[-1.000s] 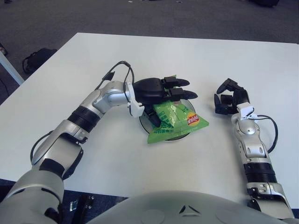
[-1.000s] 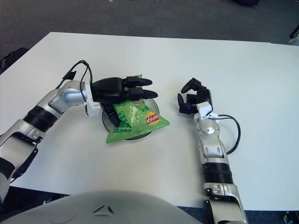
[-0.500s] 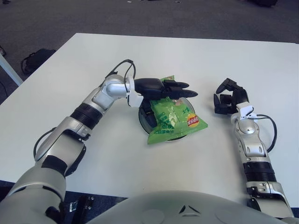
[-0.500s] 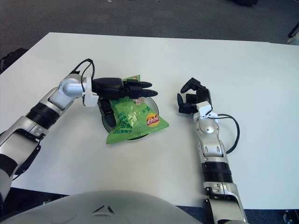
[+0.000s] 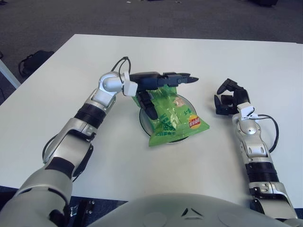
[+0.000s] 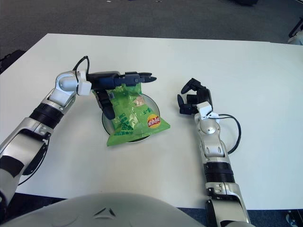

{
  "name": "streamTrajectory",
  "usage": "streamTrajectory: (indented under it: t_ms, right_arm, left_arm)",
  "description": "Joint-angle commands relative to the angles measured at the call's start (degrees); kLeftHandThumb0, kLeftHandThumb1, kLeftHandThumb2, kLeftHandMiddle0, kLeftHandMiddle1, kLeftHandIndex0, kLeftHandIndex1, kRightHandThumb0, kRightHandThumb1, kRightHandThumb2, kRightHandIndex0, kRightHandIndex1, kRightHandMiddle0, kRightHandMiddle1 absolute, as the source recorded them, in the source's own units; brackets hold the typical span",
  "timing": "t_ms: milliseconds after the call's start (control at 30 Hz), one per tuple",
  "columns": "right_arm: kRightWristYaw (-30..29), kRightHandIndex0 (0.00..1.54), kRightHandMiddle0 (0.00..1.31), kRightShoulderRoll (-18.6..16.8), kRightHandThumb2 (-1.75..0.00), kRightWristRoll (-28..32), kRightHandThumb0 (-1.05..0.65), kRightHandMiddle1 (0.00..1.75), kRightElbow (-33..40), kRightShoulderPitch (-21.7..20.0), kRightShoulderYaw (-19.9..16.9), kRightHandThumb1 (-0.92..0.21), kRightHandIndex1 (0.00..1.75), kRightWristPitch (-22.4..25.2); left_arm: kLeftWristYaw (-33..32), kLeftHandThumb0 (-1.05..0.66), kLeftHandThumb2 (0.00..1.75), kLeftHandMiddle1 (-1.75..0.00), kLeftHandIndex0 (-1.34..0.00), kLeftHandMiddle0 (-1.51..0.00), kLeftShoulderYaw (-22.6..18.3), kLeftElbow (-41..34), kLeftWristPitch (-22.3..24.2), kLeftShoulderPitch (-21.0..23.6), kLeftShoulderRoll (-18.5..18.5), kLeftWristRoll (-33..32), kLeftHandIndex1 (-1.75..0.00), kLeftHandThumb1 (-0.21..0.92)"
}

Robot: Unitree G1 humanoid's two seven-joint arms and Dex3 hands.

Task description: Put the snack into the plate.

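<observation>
One snack [image 5: 171, 116], a glossy green crinkled foil bag with a red-and-yellow emblem, lies across one round dark plate [image 5: 144, 118] at frame centre, its lower corners overhanging the rim. One smooth white table [image 5: 213, 56] carries both. Two black three-finger hands are present: the left hand [image 5: 158, 82] hovers over the bag's upper edge, fingers extended and released, grasping nothing; the right hand [image 5: 228, 98] rests at centre right, fingers clenched, empty.
</observation>
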State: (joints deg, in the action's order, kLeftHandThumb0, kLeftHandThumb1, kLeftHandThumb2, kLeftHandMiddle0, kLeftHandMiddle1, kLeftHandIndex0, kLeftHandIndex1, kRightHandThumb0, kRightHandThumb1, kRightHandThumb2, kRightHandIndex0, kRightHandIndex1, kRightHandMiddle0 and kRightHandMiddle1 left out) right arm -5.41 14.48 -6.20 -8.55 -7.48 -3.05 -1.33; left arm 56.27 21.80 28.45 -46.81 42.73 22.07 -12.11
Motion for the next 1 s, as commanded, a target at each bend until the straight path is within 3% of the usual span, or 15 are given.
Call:
streamTrajectory:
  t_ms: [0, 200, 333, 500, 567, 767, 967]
  right_arm:
    - [1.6, 1.31, 0.62, -1.0, -1.33, -1.7, -0.49, 1.75, -5.1, 4.3, 2.3, -0.31, 1.75, 3.7]
    - [1.7, 1.3, 0.62, -0.8, -1.32, -1.7, -0.48, 1.75, -5.3, 4.2, 2.5, -0.31, 1.75, 3.6]
    - [2.1, 1.3, 0.62, -0.7, -1.32, -1.3, -0.48, 1.75, -5.1, 4.2, 2.6, -0.31, 1.75, 3.9]
    - [2.2, 1.31, 0.62, -0.5, -1.32, -1.1, -0.48, 1.75, -5.1, 4.2, 2.6, -0.32, 1.75, 4.1]
    - [2.3, 1.31, 0.62, -0.5, -1.32, -1.0, -0.48, 1.75, -5.2, 4.1, 2.6, -0.32, 1.75, 4.1]
    - [2.2, 1.31, 0.61, -0.2, -1.31, -1.1, -0.48, 1.75, -5.5, 3.9, 2.6, -0.32, 1.75, 4.1]
    - [2.1, 1.31, 0.61, 0.0, -1.31, -1.3, -0.48, 1.75, -5.5, 3.9, 2.7, -0.32, 1.75, 4.2]
  left_arm:
    - [2.7, -1.04, 0.18, 0.0, 0.0, 0.0, -2.5, 2.2, 0.0, 1.0, -0.9, -2.7, 0.0, 0.88]
    - [4.8, -1.04, 0.17, 0.0, 0.0, 0.0, -5.0, 4.0, -0.5, 1.1, -2.2, -3.8, 0.0, 0.89]
    - [8.8, -0.95, 0.16, 0.0, -0.02, 0.0, -11.4, 4.1, 7.6, -0.6, 1.4, -11.5, -0.02, 0.87]
    - [12.3, -0.92, 0.18, 0.0, -0.02, 0.0, -15.0, 8.3, 12.9, 0.1, 1.1, -13.2, -0.07, 0.87]
    - [11.0, -0.93, 0.2, 0.0, -0.01, 0.0, -16.8, 11.8, 14.2, 0.8, 0.4, -12.8, -0.13, 0.87]
    - [3.8, -0.95, 0.23, 0.0, 0.0, 0.0, -22.0, 25.5, 12.5, 4.1, -4.3, -10.2, -0.18, 0.91]
    - [0.9, -0.96, 0.25, 0.0, 0.0, 0.0, -26.3, 25.7, 19.2, 3.8, -6.2, -12.2, -0.11, 0.91]
